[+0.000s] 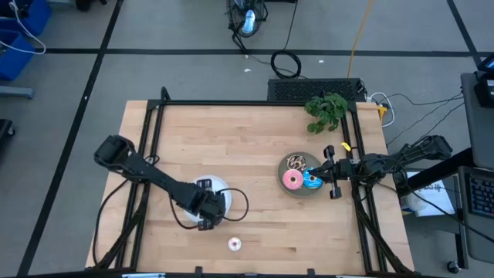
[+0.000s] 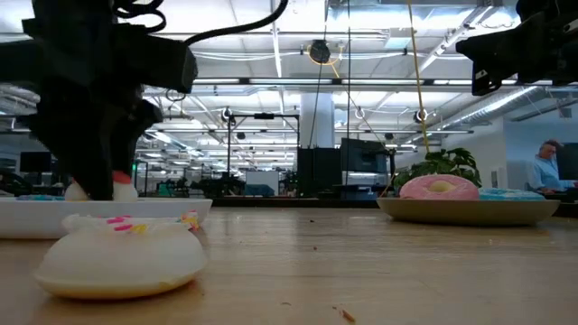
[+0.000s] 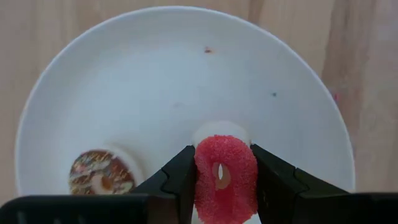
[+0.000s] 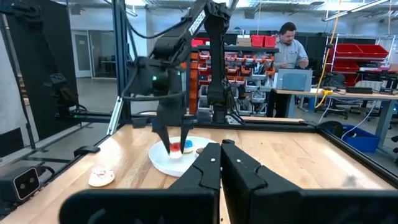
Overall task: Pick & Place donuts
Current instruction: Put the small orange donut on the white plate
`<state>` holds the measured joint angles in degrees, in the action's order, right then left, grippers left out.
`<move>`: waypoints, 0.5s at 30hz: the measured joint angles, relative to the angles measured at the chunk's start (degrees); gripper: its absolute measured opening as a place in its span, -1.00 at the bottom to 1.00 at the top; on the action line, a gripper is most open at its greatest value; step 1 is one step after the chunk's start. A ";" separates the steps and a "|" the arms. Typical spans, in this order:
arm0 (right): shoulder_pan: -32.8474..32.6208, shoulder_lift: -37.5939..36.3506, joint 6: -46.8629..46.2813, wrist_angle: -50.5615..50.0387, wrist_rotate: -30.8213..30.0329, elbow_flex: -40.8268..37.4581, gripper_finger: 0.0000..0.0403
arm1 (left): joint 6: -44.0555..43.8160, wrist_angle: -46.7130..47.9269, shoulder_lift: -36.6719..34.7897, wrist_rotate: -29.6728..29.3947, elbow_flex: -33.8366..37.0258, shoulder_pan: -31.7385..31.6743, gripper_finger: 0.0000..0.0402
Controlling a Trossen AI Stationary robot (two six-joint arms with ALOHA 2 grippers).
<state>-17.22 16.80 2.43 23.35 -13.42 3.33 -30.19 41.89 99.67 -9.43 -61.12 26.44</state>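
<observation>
My left gripper stands over the white plate, shut on the red mini donut. The brown mini donut lies flat on that plate beside it. The whitish mini donut lies on the table near the near edge and fills the low view's foreground. The pink, blue and chocolate-sprinkled donuts lie on the grey plate. My right gripper waits shut over the right part of the grey plate, touching nothing. My left gripper pinches the red mini donut by its outer rim, one finger on each side, the ring standing on edge with its hole facing the wrist camera. The fingers come from above, pointing down. The donut is low over the white plate; whether it touches, I cannot tell.
A potted green plant stands at the table's far right corner. A black frame rail runs around the table. Bare wood lies between the two plates. People work in the room beyond.
</observation>
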 joint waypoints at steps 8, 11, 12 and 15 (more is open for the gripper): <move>-0.01 0.00 0.27 -0.02 -0.01 0.00 -1.00 | -0.36 -0.49 4.07 3.69 -0.22 1.17 -0.06; -0.01 0.00 0.29 -0.05 -0.01 0.00 -1.00 | -0.87 -0.45 4.34 3.64 -0.31 0.97 0.17; -0.01 0.00 0.27 -0.01 -0.01 0.02 -1.00 | -1.26 -0.28 4.16 3.40 -0.29 0.84 0.24; -0.01 0.00 0.23 -0.04 -0.01 0.02 -1.00 | -2.05 0.22 3.25 3.38 -0.17 0.37 0.45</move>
<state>-17.23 16.80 2.66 23.31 -13.43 3.35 -32.23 42.11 102.92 -6.05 -61.29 26.82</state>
